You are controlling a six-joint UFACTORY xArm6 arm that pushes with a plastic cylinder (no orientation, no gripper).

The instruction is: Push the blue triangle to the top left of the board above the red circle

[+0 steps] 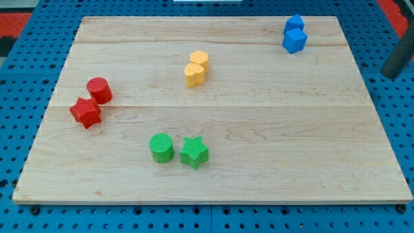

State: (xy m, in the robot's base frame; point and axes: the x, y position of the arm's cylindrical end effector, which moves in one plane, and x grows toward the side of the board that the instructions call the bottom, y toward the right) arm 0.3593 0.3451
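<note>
On pale wooden board (259, 129), blue blocks (294, 33) top right, red cylinder (99, 89) left, rod (396, 61) off-board, tip unseen.

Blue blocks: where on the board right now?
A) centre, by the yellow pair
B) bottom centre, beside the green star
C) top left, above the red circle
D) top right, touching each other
D: the two blue blocks sit together at the board's top right, far from the red circle at the left.
</note>
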